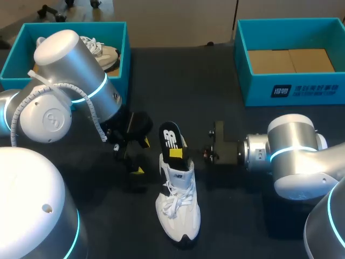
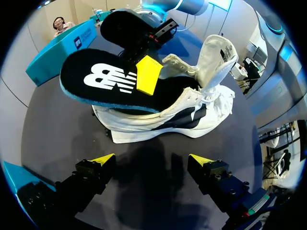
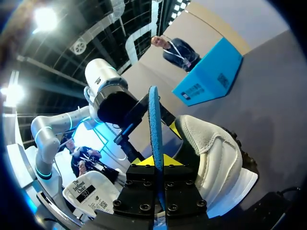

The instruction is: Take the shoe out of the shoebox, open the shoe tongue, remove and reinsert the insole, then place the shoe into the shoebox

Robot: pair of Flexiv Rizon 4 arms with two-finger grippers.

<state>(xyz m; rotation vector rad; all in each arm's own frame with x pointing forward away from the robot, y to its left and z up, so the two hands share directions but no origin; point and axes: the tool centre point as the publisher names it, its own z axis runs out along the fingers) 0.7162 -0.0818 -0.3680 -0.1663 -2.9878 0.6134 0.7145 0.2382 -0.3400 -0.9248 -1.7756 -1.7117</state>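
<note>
Black insole (image 1: 171, 139) clamped in my right gripper (image 3: 154, 162).
Left shoebox (image 1: 125, 54) holds a shoe (image 1: 105, 54), right shoebox (image 1: 280, 91) brown cardboard (image 1: 291, 60); white sneaker (image 1: 180, 210) on table (image 1: 161, 81), tongue (image 2: 218, 55) raised; left gripper (image 2: 152, 160) apart.

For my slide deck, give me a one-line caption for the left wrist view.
Right gripper pinches the insole, partly inside the white sneaker, while the open left gripper hovers nearby.

Robotics lab: silver left arm (image 1: 70, 65) and right arm (image 1: 294, 148) with lit cyan rings over a dark surface (image 1: 178, 81), teal left shoebox (image 1: 75, 25) and right shoebox (image 1: 259, 89).
</note>
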